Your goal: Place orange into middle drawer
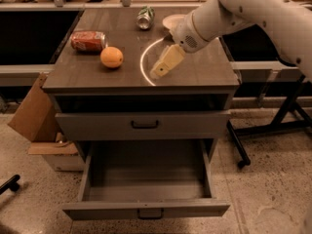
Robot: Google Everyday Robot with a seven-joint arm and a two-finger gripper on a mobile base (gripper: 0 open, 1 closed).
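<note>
- The round orange fruit with dimpled skin (pixel 111 57) sits on the dark wooden cabinet top (pixel 204 74), left of centre. It lies just in front of a red soda can lying on its side (pixel 88 40) and is not touching it.
- The cream-coloured two-finger gripper (pixel 156 73) on the white arm hangs low over the same top, angled down and leftward. It is to the right of the orange and well apart from it.
- Its jaws seem fully open and hold nothing, though the angle makes that hard to confirm.
- A pale ring of light (pixel 142 62) curves across the top just beside the gripper tip.
- The wide grey middle drawer (pixel 107 210) stands pulled fully out and bare inside, so it is ready to receive the fruit. The like grey drawer front above it (pixel 195 125) is shut.
- A crushed silver-green can (pixel 145 17) and a white dish (pixel 171 20) rest at the back edge, out of the likely path.
- The grasp is probably not yet begun: the gripper would need to travel left to straddle the orange.
- Being round, the fruit may roll toward the can if nudged off-centre.
</note>
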